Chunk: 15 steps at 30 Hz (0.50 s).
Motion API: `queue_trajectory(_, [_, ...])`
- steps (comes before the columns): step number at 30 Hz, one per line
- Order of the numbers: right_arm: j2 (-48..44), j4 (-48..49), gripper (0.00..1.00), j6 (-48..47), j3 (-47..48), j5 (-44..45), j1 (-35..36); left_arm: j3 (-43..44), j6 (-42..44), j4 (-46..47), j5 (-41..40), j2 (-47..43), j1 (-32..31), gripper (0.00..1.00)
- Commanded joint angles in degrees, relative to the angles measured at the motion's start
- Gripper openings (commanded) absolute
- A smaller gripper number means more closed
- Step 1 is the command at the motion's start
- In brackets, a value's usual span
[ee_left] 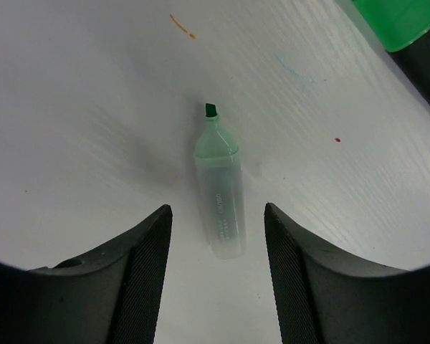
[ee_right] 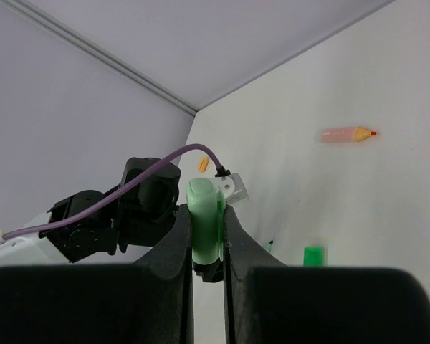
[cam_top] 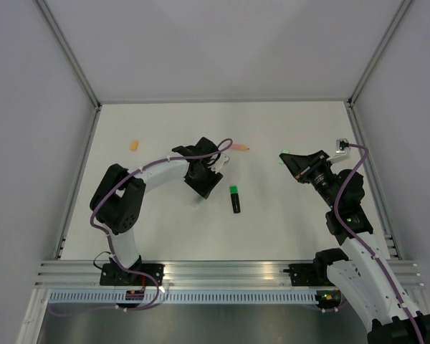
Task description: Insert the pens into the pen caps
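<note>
mint pen [ee_left: 221,188]: lies flat on tabletop [cam_top: 172,233], uncapped, dark green chisel tip pointing away from the wrist camera
print: small grey lettering along the mint pen barrel, too small to read
left pincer [ee_left: 216,208]: wide open, one finger on each side of the pen's rear half, gap on both sides, nothing held
mint cap [ee_right: 203,197]: sideways, level with the tabletop, clamped between the right fingers, off the tabletop
right pincer [ee_right: 204,211]: closed tight on the mint cap, at the right side of the tabletop, well apart from the left pincer
black-green pen [cam_top: 235,198]: lies flat just right of the left pincer, green end toward the far wall; can't tell if that end is a cap
salmon pen [cam_top: 240,147]: flat on tabletop beyond the left pincer, orange tip pointing right, uncapped
orange cap [cam_top: 135,145]: alone at far left, well apart from the pens
ink marks: orange streak [ee_left: 179,24] and red dot [ee_left: 337,139] on the tabletop near the mint pen
</note>
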Motion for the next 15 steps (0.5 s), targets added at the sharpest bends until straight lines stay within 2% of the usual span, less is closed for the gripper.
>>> queue_trajectory(1, [-1.1,0.4,0.0,-0.6,2.8,0.4,-0.1,1.3,-3.2,-1.5,-2.5,2.1,-0.2,0.59])
queue_trajectory(15, [-1.6,0.0,0.0,-0.7,2.9,0.9,-0.1,-1.3,-5.9,0.4,-2.2,4.2,-1.5,0.54])
